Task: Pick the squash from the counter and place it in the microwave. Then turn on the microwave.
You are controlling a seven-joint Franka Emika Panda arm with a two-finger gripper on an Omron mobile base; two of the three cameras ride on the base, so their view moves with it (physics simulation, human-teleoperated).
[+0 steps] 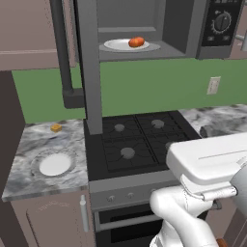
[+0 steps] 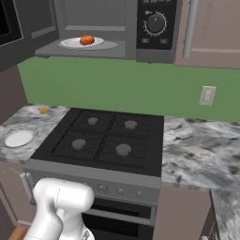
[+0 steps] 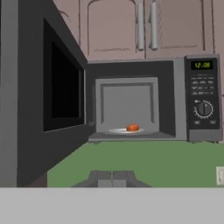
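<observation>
Orange squash (image 3: 132,127) on plate (image 3: 118,131) in microwave (image 3: 144,100), door (image 3: 52,96) open; clenched, empty gripper (image 3: 113,178) jaws.

Green wall (image 2: 117,84) fills mid-frame, white outlet (image 2: 207,95) at right. Brownish upper cabinets (image 2: 215,33) at upper right. Black four-burner stove (image 2: 105,138) at centre, grey oven (image 2: 119,206) below.

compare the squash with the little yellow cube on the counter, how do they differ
The squash is rounded and orange-red; the cube is blocky and yellow-orange. The squash lies on a white plate inside the open microwave; the cube sits on the counter left of the stove. Both are small.
</observation>
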